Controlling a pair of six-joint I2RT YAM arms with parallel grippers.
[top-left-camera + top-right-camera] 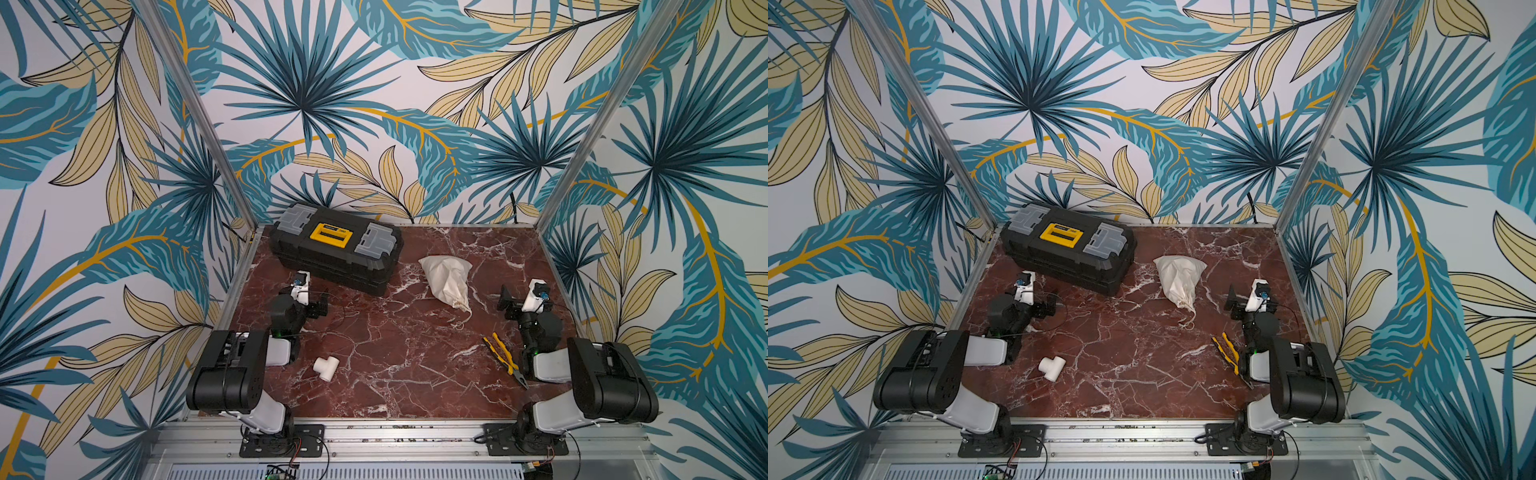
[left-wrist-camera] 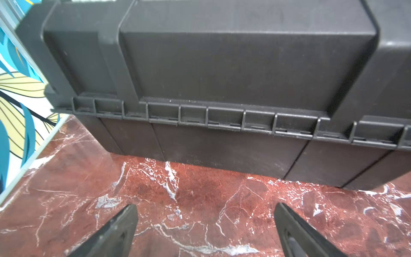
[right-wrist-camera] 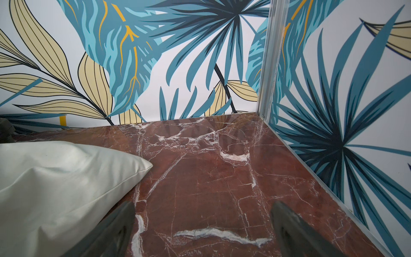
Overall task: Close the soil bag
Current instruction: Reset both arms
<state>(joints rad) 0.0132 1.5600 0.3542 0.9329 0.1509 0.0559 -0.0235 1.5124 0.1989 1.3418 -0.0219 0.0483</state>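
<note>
The soil bag (image 1: 445,278) (image 1: 1178,276) is a cream-white cloth sack lying on the red marble table right of centre. Its gathered neck points toward the front, and a thin cord (image 1: 462,319) trails from it. My right gripper (image 1: 508,300) (image 1: 1232,301) stands just right of the bag, open and empty. In the right wrist view the bag (image 3: 55,182) lies beside one finger, with bare marble between the fingertips (image 3: 203,211). My left gripper (image 1: 319,308) (image 1: 1045,309) is open and empty at the left, facing the black toolbox (image 2: 222,77), its fingertips (image 2: 205,213) over bare marble.
The black toolbox (image 1: 336,245) (image 1: 1069,245) with grey latches and a yellow handle sits at the back left. A white pipe tee (image 1: 325,368) (image 1: 1052,368) lies front left. Yellow-handled pliers (image 1: 505,359) (image 1: 1229,353) lie front right beside the right arm. Patterned walls enclose the table.
</note>
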